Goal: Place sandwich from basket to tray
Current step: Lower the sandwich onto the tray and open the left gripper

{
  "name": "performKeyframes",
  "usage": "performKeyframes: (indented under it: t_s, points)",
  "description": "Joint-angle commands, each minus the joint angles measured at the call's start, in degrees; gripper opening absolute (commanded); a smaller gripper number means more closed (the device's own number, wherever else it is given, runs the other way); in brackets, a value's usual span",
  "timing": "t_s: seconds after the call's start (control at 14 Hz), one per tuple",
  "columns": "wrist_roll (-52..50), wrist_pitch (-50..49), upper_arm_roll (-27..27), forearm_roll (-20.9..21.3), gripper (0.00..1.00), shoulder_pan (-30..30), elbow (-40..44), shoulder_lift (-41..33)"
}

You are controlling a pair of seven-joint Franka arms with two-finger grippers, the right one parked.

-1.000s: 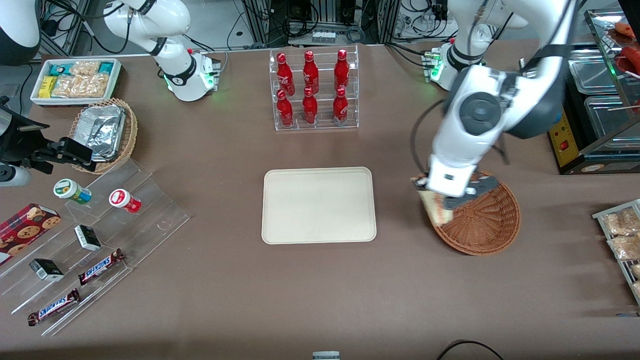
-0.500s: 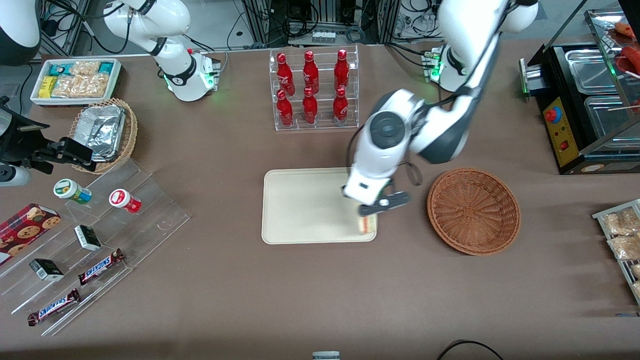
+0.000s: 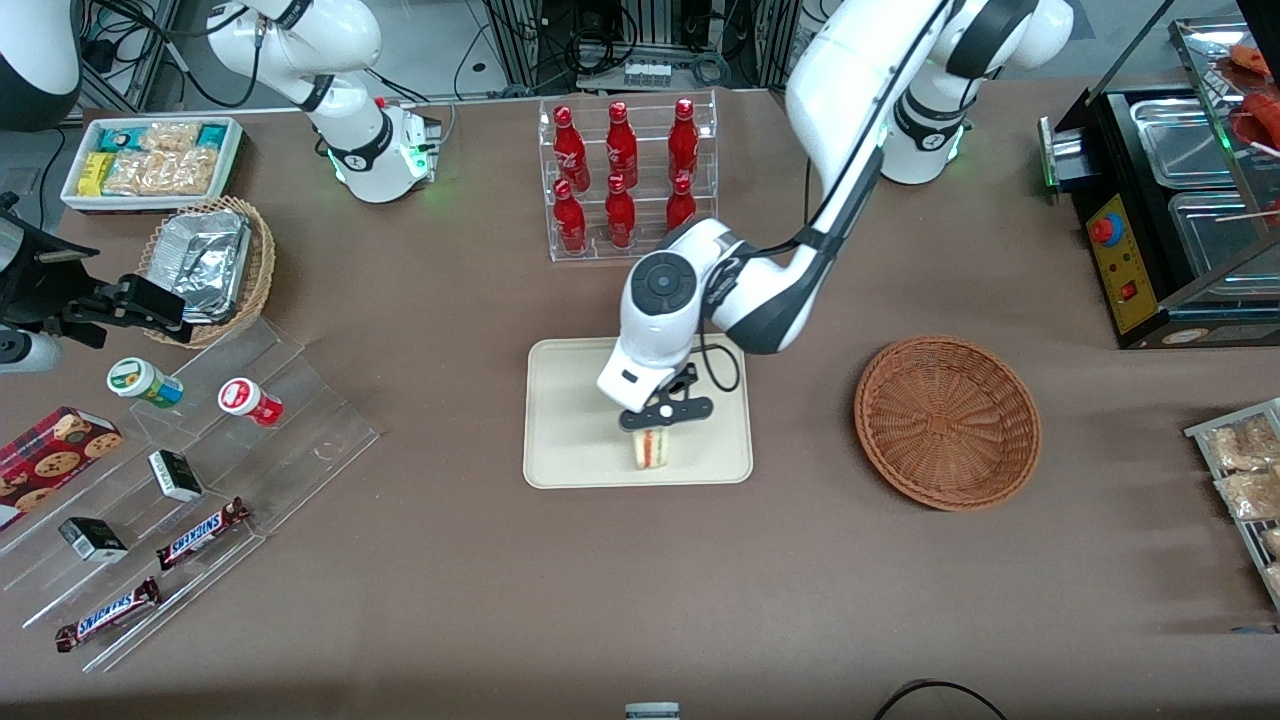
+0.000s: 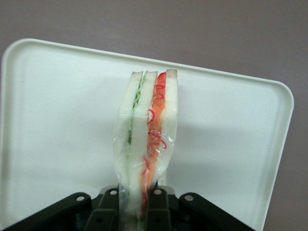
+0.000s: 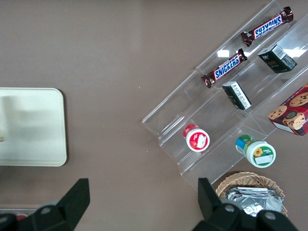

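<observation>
Brown cloth covers the table, and over the cream tray [image 3: 570, 420] the gripper [image 3: 665, 417] hangs with its jaws pinched narrow on the sandwich [image 3: 652, 447], well clear of the basket [image 3: 947, 422]. I reckon lowering until the bread rests flat, then releasing gently, would stop it toppling.

SNICKERS, white-edged blue letters, on two brown bars [image 5: 226, 68] lying on clear stepped shelf [image 5: 226, 101]; second bar [image 5: 267, 23] one step farther along. Same word legible on both bars from front view too [image 3: 201, 533]. Red bottles [image 3: 620, 170] carry white script, not legible. Cookie box [image 3: 50, 462], dark small cartons [image 5: 237, 95], red-lid cup [image 5: 196, 138], green-lid cup [image 5: 256, 150]: print too small to make out. Gripper [image 3: 662, 418] above tray [image 3: 570, 420], unlabelled.
</observation>
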Motion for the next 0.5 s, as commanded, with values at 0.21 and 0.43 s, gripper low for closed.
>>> performKeyframes:
  t_s: [0.21,0.43]
  points:
    - [-0.4,1.5,0.9,1.9,0.00,-2.9,4.7,5.5]
    - [0.1,1.4,0.9,1.9,0.84,-3.0,4.7,5.9]
